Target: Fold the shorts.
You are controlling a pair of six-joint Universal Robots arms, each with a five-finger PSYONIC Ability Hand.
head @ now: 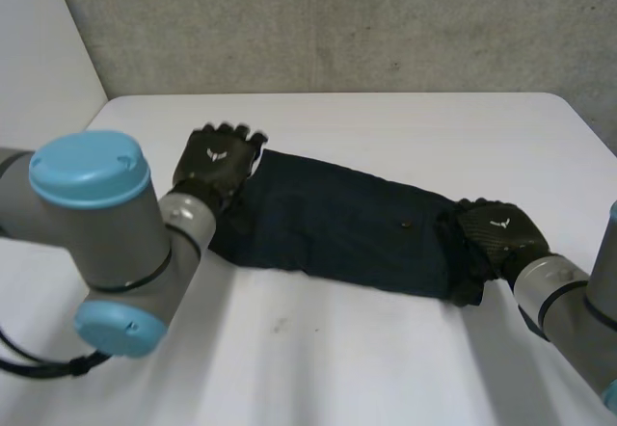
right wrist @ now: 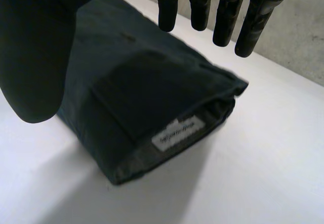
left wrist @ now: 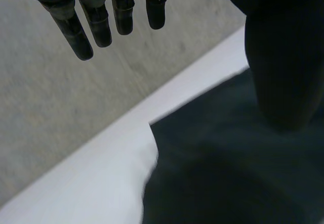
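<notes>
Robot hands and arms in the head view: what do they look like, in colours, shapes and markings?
The left arm and right arm are thick grey cylinders; round light-blue caps close the left arm's joints. The left robot hand and right robot hand are black, each with a small white emblem on its back and a silvery cuff at the wrist.

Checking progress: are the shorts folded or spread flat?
Folded: the shorts lie as a narrow band, with stacked layers showing at one end.
</notes>
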